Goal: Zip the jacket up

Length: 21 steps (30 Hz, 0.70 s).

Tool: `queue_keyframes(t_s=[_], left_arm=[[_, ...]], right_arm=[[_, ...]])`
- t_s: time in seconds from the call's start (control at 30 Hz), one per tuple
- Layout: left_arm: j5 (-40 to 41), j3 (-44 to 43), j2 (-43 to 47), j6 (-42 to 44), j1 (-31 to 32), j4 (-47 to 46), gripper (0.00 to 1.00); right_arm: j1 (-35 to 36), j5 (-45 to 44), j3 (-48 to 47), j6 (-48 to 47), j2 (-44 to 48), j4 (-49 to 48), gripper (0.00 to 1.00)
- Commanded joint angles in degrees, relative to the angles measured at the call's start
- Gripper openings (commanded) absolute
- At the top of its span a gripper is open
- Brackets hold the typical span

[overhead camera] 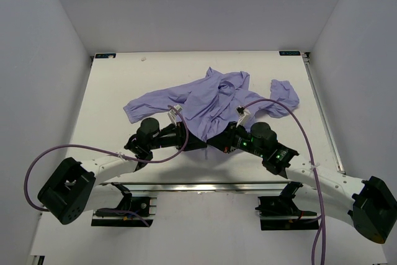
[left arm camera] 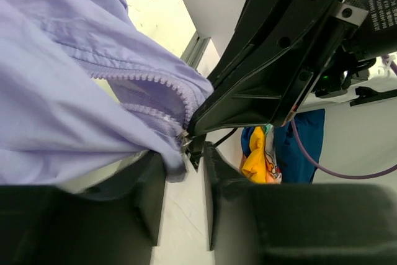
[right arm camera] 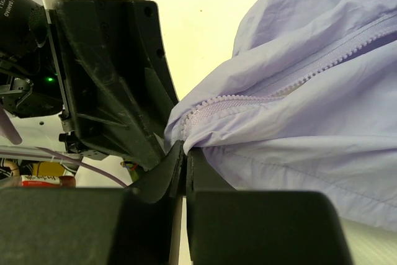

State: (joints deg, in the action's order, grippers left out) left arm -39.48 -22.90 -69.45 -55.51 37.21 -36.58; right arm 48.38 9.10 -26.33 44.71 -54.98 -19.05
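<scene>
The lavender jacket (overhead camera: 211, 100) lies crumpled on the white table (overhead camera: 124, 85), sleeves spread left and right. Both grippers meet at its near hem. My right gripper (overhead camera: 215, 141) (right arm camera: 185, 150) is shut on the hem at the bottom end of the zipper teeth (right arm camera: 248, 99). My left gripper (overhead camera: 193, 139) (left arm camera: 184, 153) faces it with its jaws apart. A corner of the jacket (left arm camera: 62, 91) hangs between its fingertips against the left finger (left arm camera: 152, 184), just below the zipper teeth (left arm camera: 142, 77) and a small metal zipper part (left arm camera: 184, 141).
The right arm's black body (left arm camera: 279, 60) fills the upper right of the left wrist view; the left arm's body (right arm camera: 105, 79) fills the left of the right wrist view. A metal rail (overhead camera: 322, 116) runs along the table's right edge. Coloured cloth (left arm camera: 257, 153) lies beyond the table.
</scene>
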Motion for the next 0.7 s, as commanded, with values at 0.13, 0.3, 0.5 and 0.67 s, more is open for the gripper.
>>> queue_keyframes(t_s=[0.13, 0.3, 0.5, 0.67], left_arm=[[-1.8, -1.7, 1.7, 1.3, 0.0, -0.8, 0.08], [-0.3, -1.0, 2.8, 2.2, 0.0, -0.6, 0.00], [-2.2, -0.9, 4.4, 6.5, 0.0, 1.2, 0.00], [-3.3, -0.7, 6.0, 10.2, 0.5, 6.4, 0.00]], right_arm=[[-0.1, -1.3, 0.4, 1.5, 0.9, -2.6, 0.00], [-0.1, 0.0, 0.4, 2.2, 0.6, -4.1, 0.00], [-0.1, -2.1, -1.1, 1.5, -0.6, -4.8, 0.00], [-0.3, -6.9, -5.0, 0.8, -2.1, -4.3, 0.00]])
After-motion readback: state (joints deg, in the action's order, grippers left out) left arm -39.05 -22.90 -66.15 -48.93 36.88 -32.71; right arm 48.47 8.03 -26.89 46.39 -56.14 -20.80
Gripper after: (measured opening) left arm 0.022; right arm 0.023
